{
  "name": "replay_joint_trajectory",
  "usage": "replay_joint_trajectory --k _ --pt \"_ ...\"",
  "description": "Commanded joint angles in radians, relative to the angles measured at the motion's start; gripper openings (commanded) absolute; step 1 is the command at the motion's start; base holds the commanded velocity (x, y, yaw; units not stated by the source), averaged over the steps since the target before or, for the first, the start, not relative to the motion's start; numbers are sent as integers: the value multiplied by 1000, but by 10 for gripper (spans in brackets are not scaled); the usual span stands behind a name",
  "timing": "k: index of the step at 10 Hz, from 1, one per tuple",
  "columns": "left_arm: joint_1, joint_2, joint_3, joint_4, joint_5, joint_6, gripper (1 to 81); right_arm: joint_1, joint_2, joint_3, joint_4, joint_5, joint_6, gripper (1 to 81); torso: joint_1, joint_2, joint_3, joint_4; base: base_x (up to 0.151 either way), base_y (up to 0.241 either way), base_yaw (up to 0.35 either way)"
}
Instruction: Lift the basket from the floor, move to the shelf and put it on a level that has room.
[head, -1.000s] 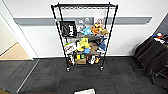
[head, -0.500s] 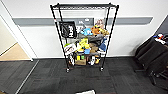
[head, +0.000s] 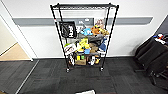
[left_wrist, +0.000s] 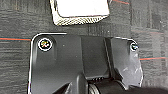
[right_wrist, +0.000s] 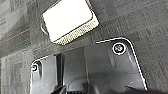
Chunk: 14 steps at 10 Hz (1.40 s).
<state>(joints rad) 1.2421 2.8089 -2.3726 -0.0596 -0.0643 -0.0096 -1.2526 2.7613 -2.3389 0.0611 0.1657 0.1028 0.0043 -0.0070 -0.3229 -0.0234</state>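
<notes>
The basket (head: 86, 92) lies on the dark grey carpet floor (head: 50, 77) right in front of me; in the head view just its white-lined edge shows at the near edge. Both wrist views look down on the basket (left_wrist: 80, 12) (right_wrist: 68, 22), with its white lining and speckled woven side, resting on the floor (left_wrist: 15, 25) (right_wrist: 15, 50). The shelf (head: 84, 37), a tall black wire rack, stands against the white wall ahead. Its top level (head: 83, 6) looks bare, while the lower tiers are crowded with toys and boxes.
A black bag (head: 68, 29) hangs on the rack's left side. Dark furniture with a chair (head: 155, 60) stands at the right. A doorway to a tan floor (head: 12, 52) opens at the left. Open carpet lies between me and the rack.
The whole head picture has shifted slightly, so the camera has moved a little; the rack now sits a bit lower and larger. Nothing in the scene has moved.
</notes>
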Motion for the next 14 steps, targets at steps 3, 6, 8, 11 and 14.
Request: replay_joint_trajectory --k 3,6,8,11,14 --pt "-36 -28 10 -11 60 -6 811 46 -15 12 2 -46 2 811 68 -108 0 0 0 0 0" --pt "-39 -28 3 -16 58 -6 811 51 -15 7 2 -46 2 811 121 -193 0 0 0 0 0" --pt "-40 -26 -2 -22 58 -6 811 58 -13 12 2 -58 2 811 166 -265 0 0 0 0 0" --pt "-42 -25 -2 -22 58 -6 811 60 -10 4 2 -58 2 811 231 -369 0 0 0 0 0" --pt "-42 -25 -2 -22 57 -6 811 64 -10 3 8 -58 2 811 286 -456 -94 80 0 0 0"
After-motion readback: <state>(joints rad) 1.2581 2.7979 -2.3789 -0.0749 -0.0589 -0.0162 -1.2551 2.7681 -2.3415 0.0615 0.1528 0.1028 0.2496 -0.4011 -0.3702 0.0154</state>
